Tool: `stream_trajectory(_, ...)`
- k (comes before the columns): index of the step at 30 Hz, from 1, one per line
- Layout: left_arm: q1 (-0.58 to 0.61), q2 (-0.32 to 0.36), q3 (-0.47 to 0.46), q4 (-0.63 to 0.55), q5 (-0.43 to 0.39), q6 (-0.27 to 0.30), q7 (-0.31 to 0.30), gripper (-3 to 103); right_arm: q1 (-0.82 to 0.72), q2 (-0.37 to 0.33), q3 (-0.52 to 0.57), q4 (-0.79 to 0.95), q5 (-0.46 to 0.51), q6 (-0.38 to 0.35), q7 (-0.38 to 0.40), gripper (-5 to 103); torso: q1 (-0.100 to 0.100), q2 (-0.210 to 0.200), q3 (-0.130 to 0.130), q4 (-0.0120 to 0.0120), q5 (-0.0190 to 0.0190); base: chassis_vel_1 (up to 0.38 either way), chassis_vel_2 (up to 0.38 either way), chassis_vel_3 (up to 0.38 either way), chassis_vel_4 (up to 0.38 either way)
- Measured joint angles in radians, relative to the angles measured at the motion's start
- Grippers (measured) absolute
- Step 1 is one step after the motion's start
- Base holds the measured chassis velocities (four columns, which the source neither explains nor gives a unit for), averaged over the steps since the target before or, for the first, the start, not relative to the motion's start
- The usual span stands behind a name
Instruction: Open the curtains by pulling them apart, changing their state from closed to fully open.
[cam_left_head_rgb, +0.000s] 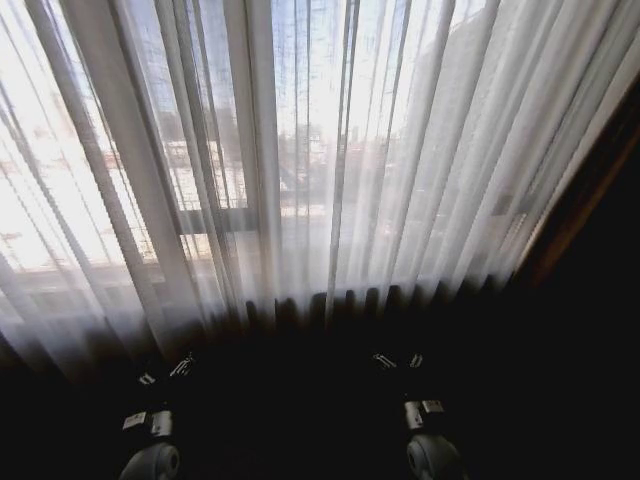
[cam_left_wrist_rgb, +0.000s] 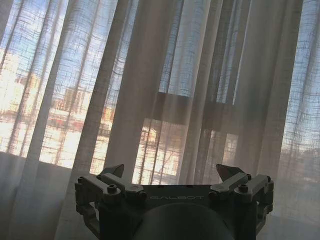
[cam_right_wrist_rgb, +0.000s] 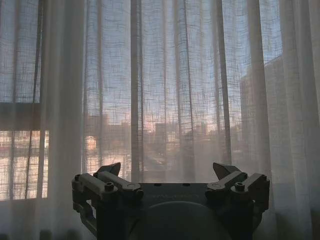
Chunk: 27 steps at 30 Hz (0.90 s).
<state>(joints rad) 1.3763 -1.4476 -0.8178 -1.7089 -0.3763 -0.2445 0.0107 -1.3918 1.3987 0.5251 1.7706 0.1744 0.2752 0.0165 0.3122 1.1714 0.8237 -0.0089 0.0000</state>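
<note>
The curtains (cam_left_head_rgb: 330, 170) hang closed across the window ahead of the robot, covering the whole far side of the scene. They are sheer white panels with many vertical pleats, and daylight passes through the weave. In the head view the hems reach down to a dark strip at the floor line, with no open gap visible between the panels. A horizontal window frame bar (cam_left_head_rgb: 215, 220) shows through the fabric left of centre, and blurred building shapes appear beyond the glass. A dark wooden edge (cam_left_head_rgb: 580, 205) borders the curtains on the far right.

The left gripper (cam_left_head_rgb: 165, 372) sits low at the near left, in shadow, short of the fabric. In the left wrist view the left gripper (cam_left_wrist_rgb: 174, 172) has its two fingertips (cam_left_wrist_rgb: 114, 170) spread wide apart with nothing between them. The pleats hang beyond the tips, and contact with the fabric is not evident.

The right gripper (cam_left_head_rgb: 397, 360) sits low at the near right, level with the left one and well apart from it. In the right wrist view the right gripper (cam_right_wrist_rgb: 172, 171) is likewise released, its fingertips (cam_right_wrist_rgb: 223, 170) spread and holding nothing. The curtains (cam_right_wrist_rgb: 170, 90) hang directly in front of it, apart from the tips.
</note>
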Motion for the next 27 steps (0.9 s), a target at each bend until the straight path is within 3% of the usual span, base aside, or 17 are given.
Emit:
stream_trajectory(12,0.0,0.0,0.0,0.0,0.0,0.0,0.0,100,-0.013,0.013,-0.023,0.011,-0.006,0.023,-0.014,100,0.001,-0.001,0.0,0.0001,0.0006,-0.296,0.299,0.297,-0.292)
stream_trajectory(14,0.0,0.0,0.0,0.0,0.0,0.0,0.0,100,-0.017,0.018,-0.032,0.02,-0.016,0.029,-0.02,100,0.0,0.0,0.0,0.0002,-0.001,-0.357,0.338,0.377,-0.349)
stream_trajectory(17,0.0,0.0,0.0,0.0,0.0,0.0,0.0,100,-0.019,0.022,-0.038,0.023,-0.024,0.029,-0.021,100,0.0,0.0,0.0,-0.0001,0.0009,-0.332,0.339,0.326,-0.35)
stream_trajectory(21,0.0,0.0,0.0,0.0,0.0,0.0,0.0,100,-0.018,0.023,-0.043,0.028,-0.033,0.026,-0.029,100,0.0,0.0,0.0,-0.0002,-0.0006,-0.313,0.304,0.282,-0.363)
stream_trajectory(27,0.0,0.0,0.0,0.0,0.0,0.0,0.0,100,-0.011,0.025,-0.048,0.022,-0.064,0.007,-0.035,100,0.001,-0.001,0.0,0.0001,0.0,-0.245,0.272,0.25,-0.253)
